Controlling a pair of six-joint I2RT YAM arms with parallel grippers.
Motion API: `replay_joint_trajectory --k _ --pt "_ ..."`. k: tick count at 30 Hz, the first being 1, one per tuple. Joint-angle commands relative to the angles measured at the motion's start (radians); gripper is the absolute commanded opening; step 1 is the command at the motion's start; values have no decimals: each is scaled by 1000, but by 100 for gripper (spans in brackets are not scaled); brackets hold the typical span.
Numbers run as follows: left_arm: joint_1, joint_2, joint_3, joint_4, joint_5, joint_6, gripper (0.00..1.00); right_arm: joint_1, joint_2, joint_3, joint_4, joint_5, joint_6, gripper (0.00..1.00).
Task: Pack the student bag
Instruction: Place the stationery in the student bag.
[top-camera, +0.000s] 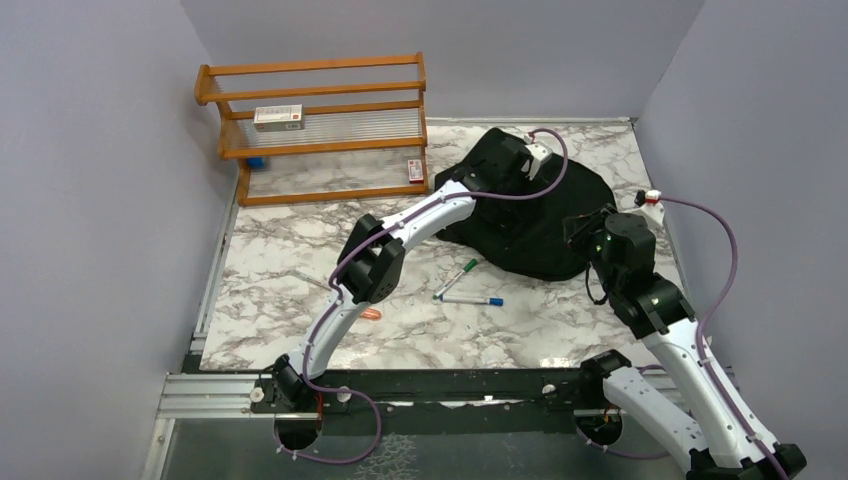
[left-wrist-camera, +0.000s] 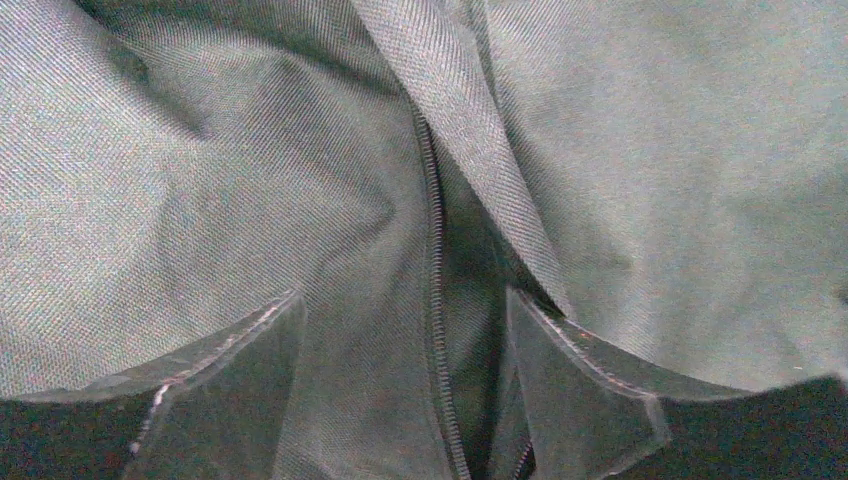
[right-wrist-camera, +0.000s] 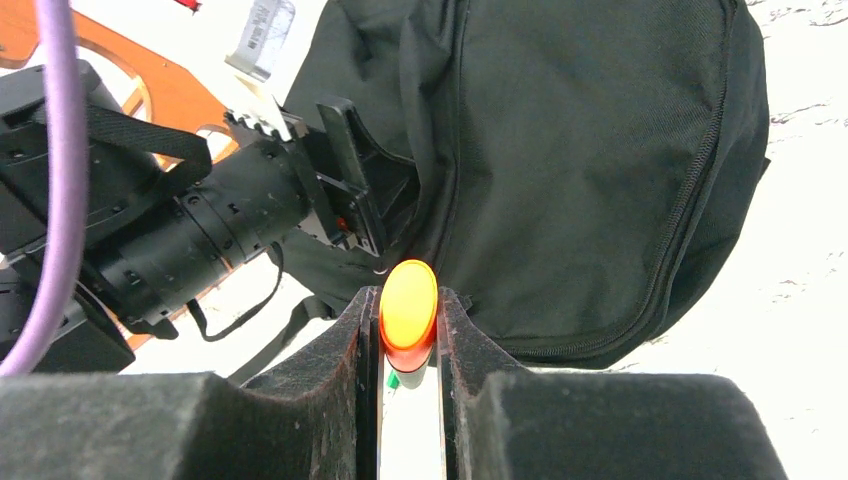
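The student bag (top-camera: 540, 225) lies black and rumpled at the table's back right; it also fills the left wrist view. My left gripper (top-camera: 498, 165) is pressed down into its top. In the left wrist view that gripper (left-wrist-camera: 405, 400) stands open, one finger (left-wrist-camera: 225, 385) on each side of a zipper (left-wrist-camera: 435, 260) running through folded fabric. My right gripper (right-wrist-camera: 408, 330) hovers at the bag's near edge, shut on an orange-capped marker (right-wrist-camera: 408, 305) that stands upright between the pads. From above, the right gripper (top-camera: 585, 232) overlaps the bag's right side.
A green marker (top-camera: 457, 278) and a blue marker (top-camera: 472, 299) lie on the marble in front of the bag. A small orange item (top-camera: 372, 314) lies by the left arm's elbow. A wooden shelf (top-camera: 320, 130) at the back left holds a white box (top-camera: 278, 117).
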Motion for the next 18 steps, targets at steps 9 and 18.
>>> replay_joint_trajectory --k 9,18 --pt "-10 8 -30 -15 -103 38 18 2 2 -12 24 -20 8 0" --pt "6 -101 -22 -9 -115 26 0 1 37 -18 48 -6 32 1"
